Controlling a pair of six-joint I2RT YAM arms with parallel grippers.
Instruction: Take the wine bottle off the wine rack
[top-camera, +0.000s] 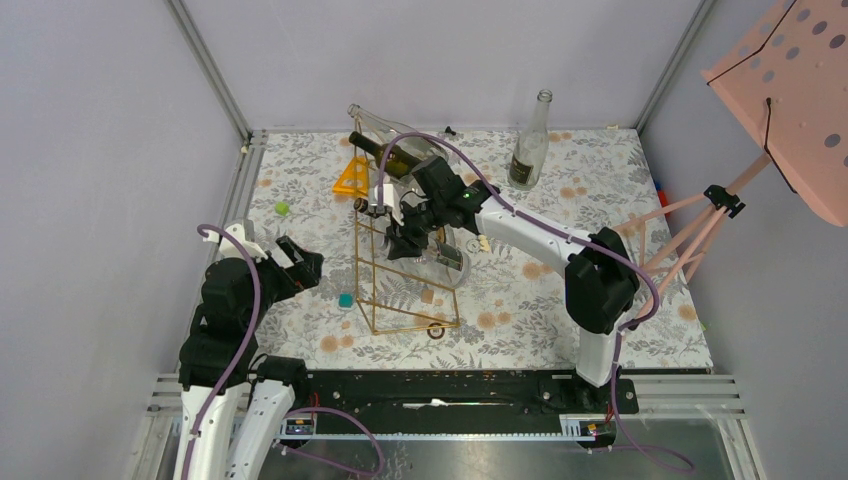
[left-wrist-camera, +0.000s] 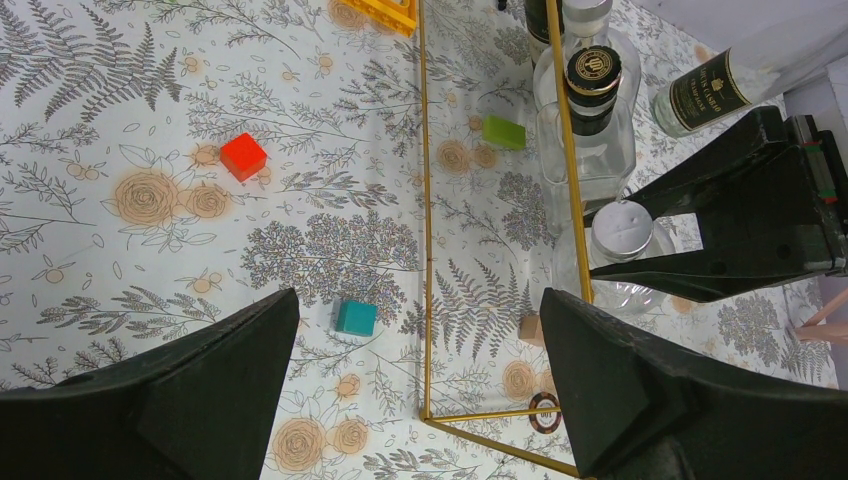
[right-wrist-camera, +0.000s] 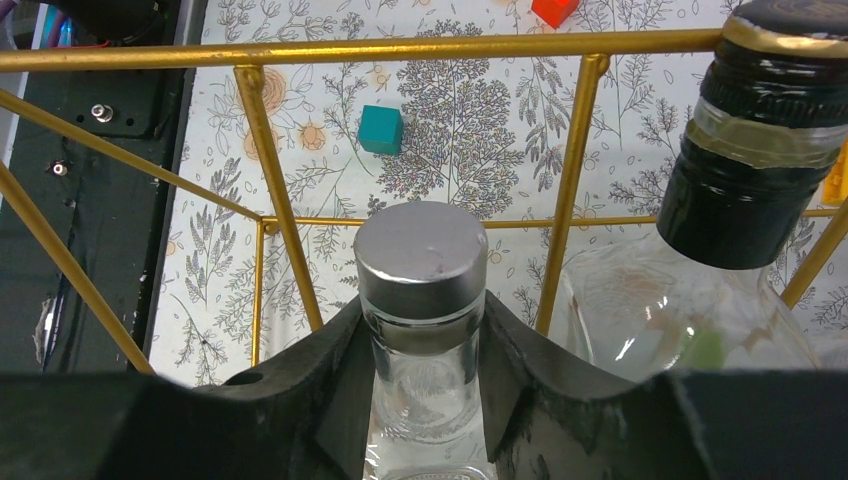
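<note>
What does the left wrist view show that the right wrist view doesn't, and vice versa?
Only left wrist: the open left gripper, a tan cube and a labelled bottle. Only right wrist: a close look at the right gripper clamped on the neck of the silver-capped clear bottle, plus the black base rail. Both: that gripper at that bottle, the gold wine rack, the dark-capped bottle, the teal cube and the red cube.

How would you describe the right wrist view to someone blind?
The right tool clasps the neck of a silver-capped clear glass bottle in a gold wire rack. A clear, black-capped bottle sits beside it; a teal cube sits on the floral table beyond.
</note>
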